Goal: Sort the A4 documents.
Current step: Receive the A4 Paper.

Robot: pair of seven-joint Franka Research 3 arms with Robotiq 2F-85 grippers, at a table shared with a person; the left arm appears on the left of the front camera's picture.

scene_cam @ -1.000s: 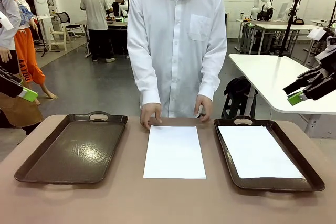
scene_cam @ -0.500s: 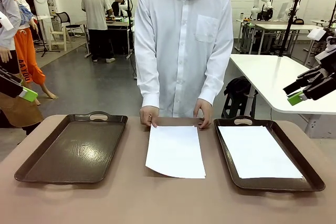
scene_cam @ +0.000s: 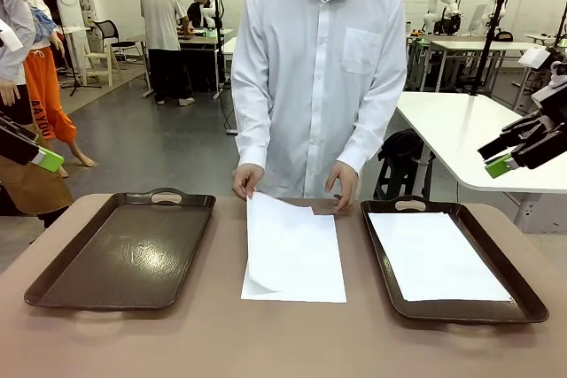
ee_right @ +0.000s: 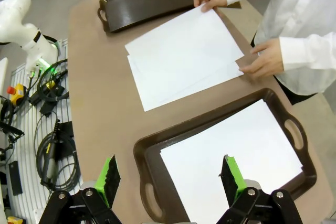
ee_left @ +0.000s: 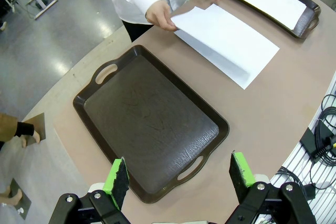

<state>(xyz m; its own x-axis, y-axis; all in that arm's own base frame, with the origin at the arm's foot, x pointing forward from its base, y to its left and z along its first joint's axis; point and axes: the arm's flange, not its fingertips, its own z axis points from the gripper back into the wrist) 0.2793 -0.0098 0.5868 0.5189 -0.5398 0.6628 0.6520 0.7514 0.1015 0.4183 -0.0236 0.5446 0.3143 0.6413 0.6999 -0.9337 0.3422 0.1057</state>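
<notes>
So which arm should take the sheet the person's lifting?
Left, probably: the lifted sheet rises on the side facing the empty tray, towards the open left gripper; the right gripper hovers over the filled tray.

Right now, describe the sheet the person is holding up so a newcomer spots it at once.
On the table, look between the empty tray and the tray holding paper. White sheets lie there; it is the top sheet, its far corner pinched in a hand and raised, unlike the flat sheet beneath.
</notes>
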